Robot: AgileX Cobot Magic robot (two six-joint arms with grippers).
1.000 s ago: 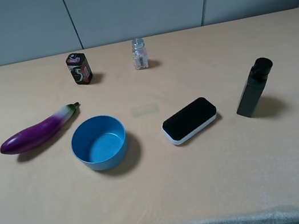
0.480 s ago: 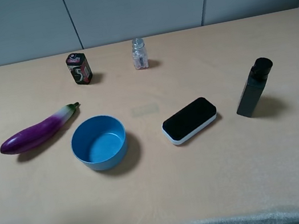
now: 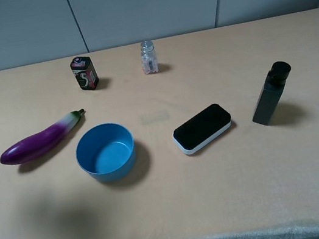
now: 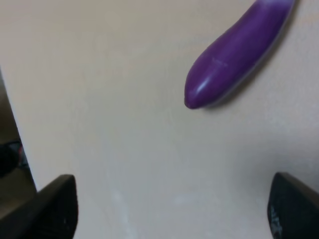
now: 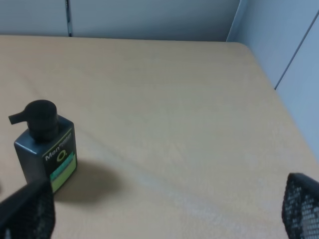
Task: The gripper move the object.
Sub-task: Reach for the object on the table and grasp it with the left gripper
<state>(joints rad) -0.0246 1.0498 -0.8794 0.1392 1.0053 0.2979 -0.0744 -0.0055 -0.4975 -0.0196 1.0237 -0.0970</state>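
Observation:
The object, a long glossy purple eggplant with a white neck and green stem, lies on the table to the left of the blue bowl. In the left wrist view the eggplant's rounded purple end lies ahead of my left gripper. Its dark fingertips stand wide apart and open with only bare table between them, well short of the eggplant. My right gripper is open too, with nothing between its fingers. In the high view only dark bits of the arms show at the bottom corners.
A black-and-white eraser lies right of the bowl. A black pump bottle stands at the right, also seen as the bottle near my right gripper. A small gum tin and a clear jar stand at the back. The table's left edge is close.
A soft shadow has spread over the table at the front left. None of the things on the table has moved.

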